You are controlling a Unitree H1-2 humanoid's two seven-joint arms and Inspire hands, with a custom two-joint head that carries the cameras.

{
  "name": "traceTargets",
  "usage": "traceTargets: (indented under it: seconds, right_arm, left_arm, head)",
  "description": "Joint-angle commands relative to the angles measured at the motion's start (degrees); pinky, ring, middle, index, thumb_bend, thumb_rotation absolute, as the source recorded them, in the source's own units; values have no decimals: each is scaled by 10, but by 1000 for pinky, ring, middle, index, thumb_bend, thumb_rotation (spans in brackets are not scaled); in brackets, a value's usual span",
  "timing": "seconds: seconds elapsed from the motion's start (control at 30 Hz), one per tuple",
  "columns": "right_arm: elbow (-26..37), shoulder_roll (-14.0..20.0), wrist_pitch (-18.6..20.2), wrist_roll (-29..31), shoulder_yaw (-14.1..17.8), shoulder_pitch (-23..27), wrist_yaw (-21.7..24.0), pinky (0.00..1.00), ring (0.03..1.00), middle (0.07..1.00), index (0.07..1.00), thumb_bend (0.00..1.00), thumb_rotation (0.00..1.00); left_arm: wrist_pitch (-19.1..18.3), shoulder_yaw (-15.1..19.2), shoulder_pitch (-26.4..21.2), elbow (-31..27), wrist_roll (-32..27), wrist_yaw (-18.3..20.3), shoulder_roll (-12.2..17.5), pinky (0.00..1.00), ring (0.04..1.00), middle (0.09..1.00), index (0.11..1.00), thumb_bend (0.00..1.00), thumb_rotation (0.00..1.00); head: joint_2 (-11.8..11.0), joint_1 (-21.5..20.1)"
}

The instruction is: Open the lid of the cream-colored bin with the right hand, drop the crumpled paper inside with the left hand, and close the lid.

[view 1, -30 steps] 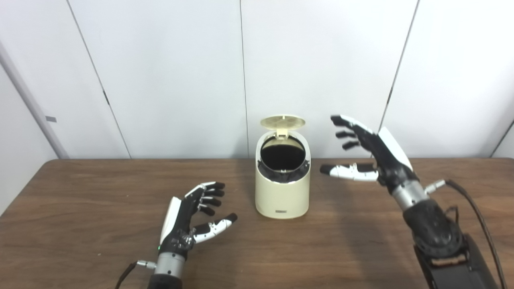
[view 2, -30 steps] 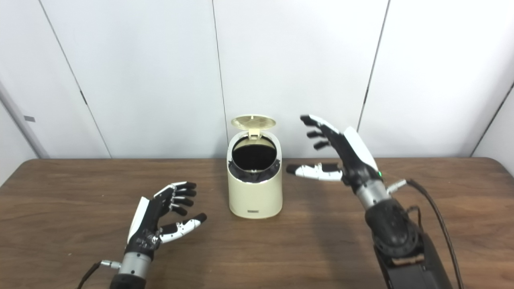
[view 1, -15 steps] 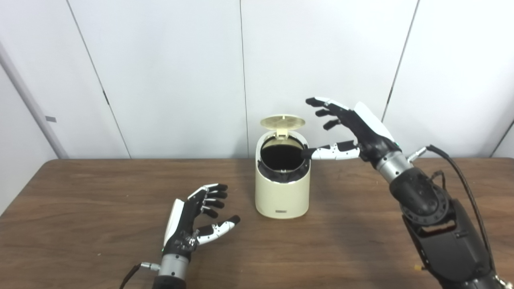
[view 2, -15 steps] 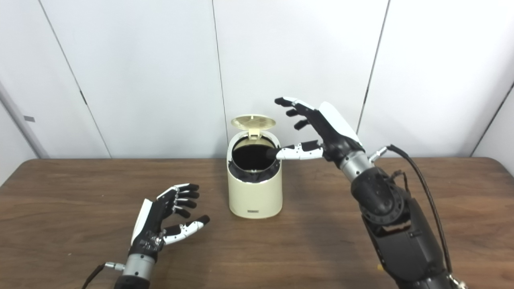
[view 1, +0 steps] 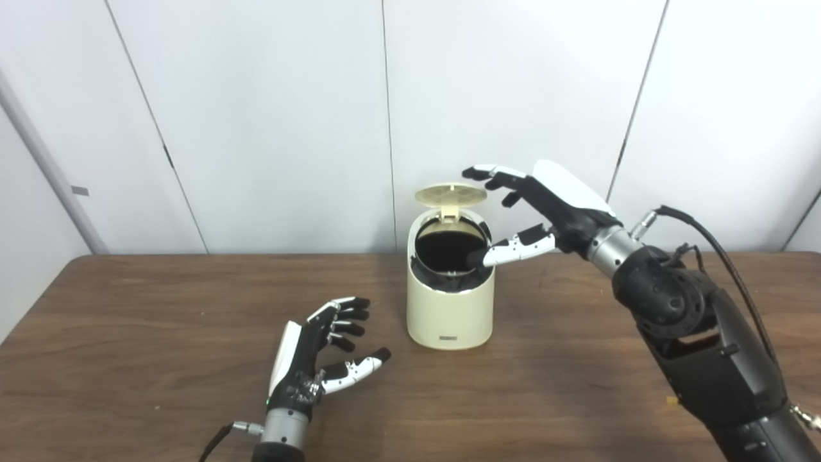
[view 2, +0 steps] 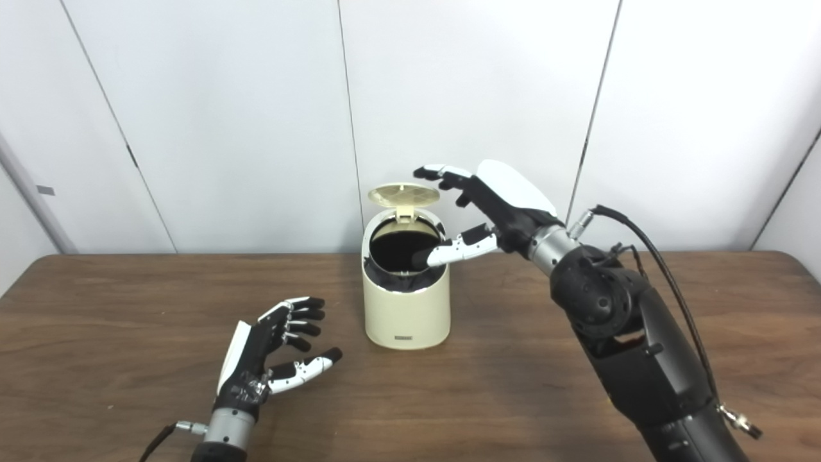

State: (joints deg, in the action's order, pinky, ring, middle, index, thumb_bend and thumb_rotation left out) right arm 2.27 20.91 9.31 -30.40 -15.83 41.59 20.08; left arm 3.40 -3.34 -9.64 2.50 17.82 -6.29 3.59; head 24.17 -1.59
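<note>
The bin (view 1: pixel 450 298) stands on the table (view 1: pixel 128 333) just right of the frame's centre, with the wall panels (view 1: pixel 269 115) behind it. Its lid (view 1: pixel 451 194) is tipped up at the bin's far rim, above the opening. The right hand (view 1: pixel 539 205) is at centre right, raised beside the lid, its thumb reaching over the opening. The left hand (view 1: pixel 321 359) is at lower centre-left, below and left of the bin, apart from it.

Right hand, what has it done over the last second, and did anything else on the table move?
The right hand rose from beside the bin and swung toward it, open; its fingers now reach over the raised lid and its thumb lies across the rim. It holds nothing. The left hand stayed open near the table, barely shifting. Bin and lid unchanged; no paper visible.
</note>
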Motion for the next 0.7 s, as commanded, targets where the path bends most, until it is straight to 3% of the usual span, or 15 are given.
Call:
traceTargets:
  seconds: [0.0, 0.37, 0.67]
  right_arm:
    - [10, 15, -20, -13, -3, 38, 4, 692, 837, 870, 853, 744, 491]
    - [1, 20, -37, -38, -18, 50, 18, 714, 849, 866, 847, 744, 483]
    - [-17, 35, -100, -41, -26, 58, 25, 695, 830, 845, 836, 764, 484]
  left_arm:
    - [11, 1, -18, -12, -2, -3, -1, 547, 644, 709, 732, 709, 51]
    - [13, -1, -15, -13, 3, -6, -3, 541, 633, 701, 727, 711, 54]
    - [3, 2, -15, -23, 4, -5, -7, 534, 632, 700, 724, 712, 44]
  head:
    - [1, -1]
    - [8, 5]
    - [16, 7]
